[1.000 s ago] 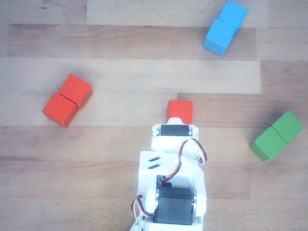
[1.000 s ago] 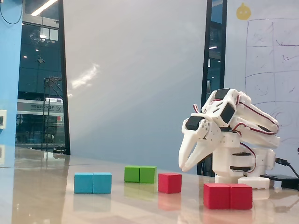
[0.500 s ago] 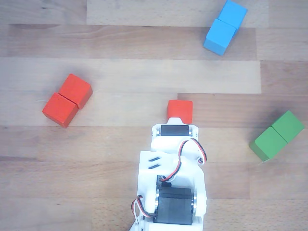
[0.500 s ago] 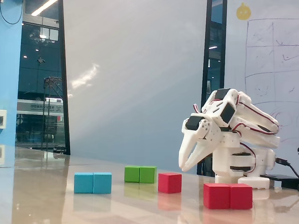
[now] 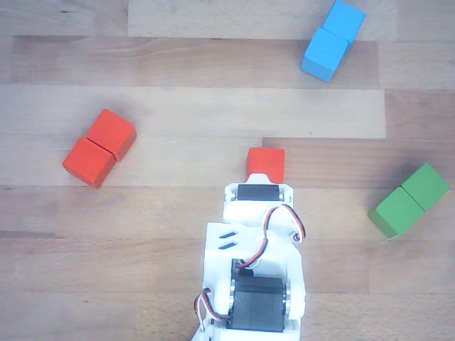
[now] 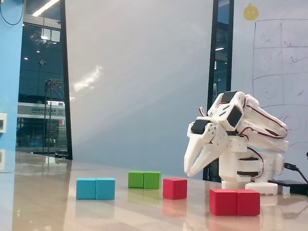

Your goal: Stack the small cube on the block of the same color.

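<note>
a: is anything differing from a second ago?
b: no, nothing is moving; arm and blocks are sitting exactly as before.
a: and the gripper [image 6: 191, 169]?
b: it's hanging above the table, fingers shut, holding nothing.
a: the small cube [image 5: 266, 161]?
b: lying just ahead of the arm in the other view. the block [image 5: 99, 147] is sitting well left, long axis running diagonally.

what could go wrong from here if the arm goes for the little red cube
The gripper hangs above the table with the small cube just ahead of it; a descent off centre could nudge the cube instead of straddling it. The red block lies skewed to the table's planks, so a cube set down unaligned might overhang and tip.
</note>
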